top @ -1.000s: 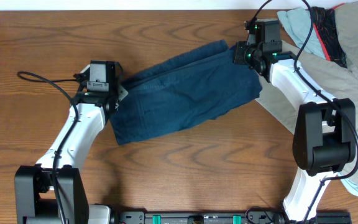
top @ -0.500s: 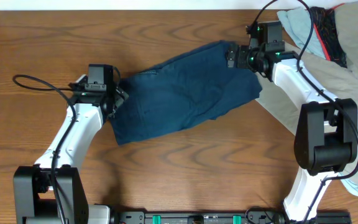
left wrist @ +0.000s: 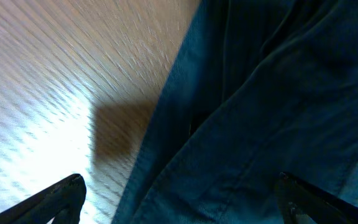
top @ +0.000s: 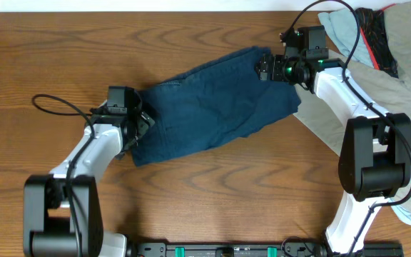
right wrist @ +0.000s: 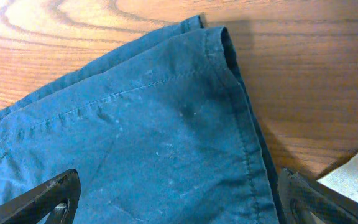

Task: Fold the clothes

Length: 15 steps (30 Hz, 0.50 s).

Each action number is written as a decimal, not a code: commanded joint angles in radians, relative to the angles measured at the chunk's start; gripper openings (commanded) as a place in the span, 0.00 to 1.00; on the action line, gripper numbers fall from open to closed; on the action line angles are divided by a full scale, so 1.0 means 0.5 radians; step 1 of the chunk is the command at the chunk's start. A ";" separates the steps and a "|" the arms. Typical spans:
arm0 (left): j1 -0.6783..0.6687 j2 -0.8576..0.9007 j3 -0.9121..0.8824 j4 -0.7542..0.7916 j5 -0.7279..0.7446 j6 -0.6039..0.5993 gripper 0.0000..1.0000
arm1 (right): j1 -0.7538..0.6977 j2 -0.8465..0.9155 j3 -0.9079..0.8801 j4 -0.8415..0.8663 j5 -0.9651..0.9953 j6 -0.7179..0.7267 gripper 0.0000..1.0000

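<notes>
The clothes (top: pixel 212 107), dark navy shorts, lie folded on the wooden table, slanting from lower left to upper right. My left gripper (top: pixel 140 123) hovers open over their lower left end; in the left wrist view the navy cloth (left wrist: pixel 272 112) fills the right side and both fingertips (left wrist: pixel 64 193) stand wide apart with nothing between them. At the upper right end my right gripper (top: pixel 266 68) is open over the hemmed corner (right wrist: pixel 219 43); its fingers (right wrist: pixel 51 196) straddle the cloth (right wrist: pixel 154 137) without gripping it.
A large khaki-beige garment (top: pixel 405 78) covers the table's right side, with a light blue cloth (top: pixel 344 32) and a dark red-trimmed item (top: pixel 377 36) at the top right. A pale cloth corner (right wrist: pixel 353 174) shows by my right fingers. Bare wood (top: pixel 63 43) lies left.
Both grippers have opened and let go of the shorts, which now lie flat. My left gripper has shifted slightly right and toward the front; the right one has barely moved.
</notes>
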 commanded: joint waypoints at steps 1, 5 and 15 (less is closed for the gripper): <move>0.007 0.137 -0.024 0.025 0.172 0.012 0.99 | 0.003 -0.043 0.031 -0.033 -0.047 -0.095 0.99; 0.007 0.249 -0.024 0.024 0.278 0.024 0.62 | 0.022 -0.065 0.031 -0.131 -0.050 -0.100 0.99; 0.010 0.137 0.042 -0.156 0.301 0.386 0.06 | 0.157 -0.064 0.031 -0.430 -0.410 -0.371 0.81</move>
